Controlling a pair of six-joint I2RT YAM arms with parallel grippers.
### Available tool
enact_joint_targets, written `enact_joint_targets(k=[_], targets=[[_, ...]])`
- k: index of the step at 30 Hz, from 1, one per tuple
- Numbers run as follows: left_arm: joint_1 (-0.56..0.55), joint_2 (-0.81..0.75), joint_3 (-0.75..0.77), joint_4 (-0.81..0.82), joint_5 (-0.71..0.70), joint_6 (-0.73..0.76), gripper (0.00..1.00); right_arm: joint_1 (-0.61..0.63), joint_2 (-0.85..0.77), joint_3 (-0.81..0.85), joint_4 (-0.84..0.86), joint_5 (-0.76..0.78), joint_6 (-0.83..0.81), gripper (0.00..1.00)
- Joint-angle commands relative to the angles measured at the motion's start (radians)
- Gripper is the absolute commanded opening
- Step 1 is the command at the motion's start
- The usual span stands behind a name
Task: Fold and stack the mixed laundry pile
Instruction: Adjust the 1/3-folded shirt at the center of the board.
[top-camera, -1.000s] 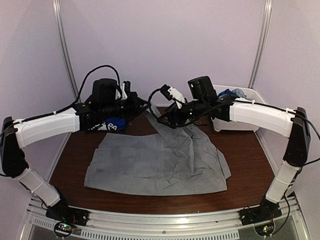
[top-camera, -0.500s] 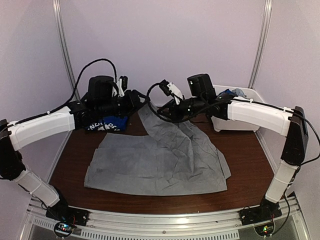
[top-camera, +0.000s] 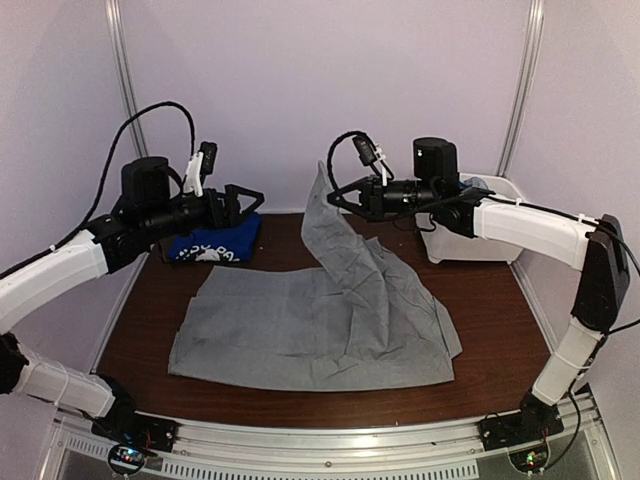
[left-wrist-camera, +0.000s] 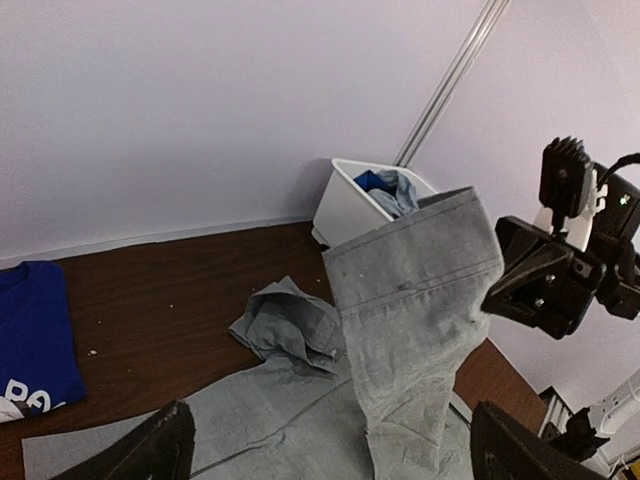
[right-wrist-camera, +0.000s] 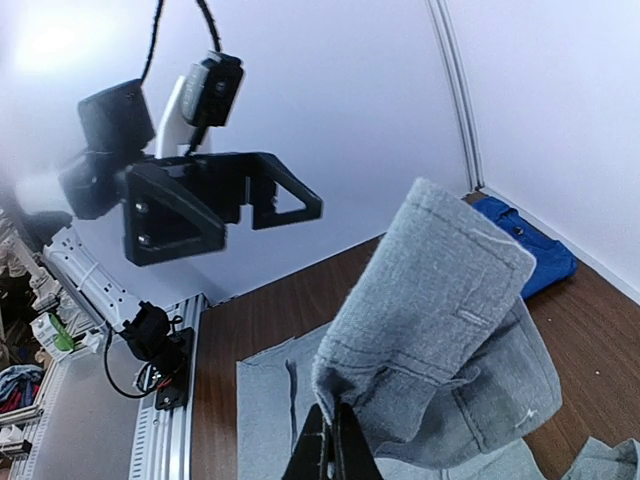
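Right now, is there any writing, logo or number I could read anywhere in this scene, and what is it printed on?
"PA": white letters, apparently the end of a longer print cut off by the picture edge, on the royal-blue cloth shirt in the left wrist view.
The same shirt's white print in the overhead view: only partly readable, apparently ending in "PA".
Light-grey cloth garment: no text visible.
White rectangular plastic bin: no text visible.

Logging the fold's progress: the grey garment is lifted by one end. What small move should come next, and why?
Probably bring the left gripper across to pinch the raised edge of the grey garment beside the right gripper. The right is shut on one end of it, the rest trailing on the table; the left hangs open and empty near the blue shirt.
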Motion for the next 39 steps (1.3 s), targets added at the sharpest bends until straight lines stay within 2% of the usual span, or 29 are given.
enact_joint_targets(k=[1,10,15,24,28,31,33,35,38,39], targets=[[0.013,0.094,-0.013,0.17,0.217,0.08,0.98,0.004,-0.042,-0.025,0.105,-0.114,0.062,0.0],[-0.002,0.265,-0.009,0.449,0.465,-0.013,0.98,0.004,-0.065,-0.035,0.157,-0.195,0.093,0.0],[-0.024,0.303,-0.043,0.677,0.556,-0.132,0.98,0.004,-0.071,-0.031,0.166,-0.225,0.103,0.0],[-0.036,0.389,0.02,0.702,0.557,-0.206,0.98,0.004,-0.078,-0.035,0.18,-0.246,0.116,0.0],[-0.038,0.397,0.023,0.77,0.56,-0.266,0.93,0.003,-0.081,-0.039,0.171,-0.248,0.105,0.0],[-0.038,0.416,0.043,0.724,0.541,-0.259,0.95,0.003,-0.085,-0.044,0.182,-0.256,0.113,0.0],[-0.038,0.432,0.041,0.762,0.554,-0.276,0.96,0.003,-0.091,-0.045,0.178,-0.255,0.111,0.0],[-0.04,0.442,0.031,0.855,0.577,-0.33,0.89,0.003,-0.095,-0.044,0.156,-0.247,0.095,0.0],[-0.041,0.446,0.041,0.939,0.609,-0.379,0.73,0.002,-0.093,-0.044,0.12,-0.229,0.068,0.0],[-0.041,0.443,0.046,0.955,0.617,-0.391,0.65,0.0,-0.094,-0.045,0.108,-0.22,0.061,0.0]])
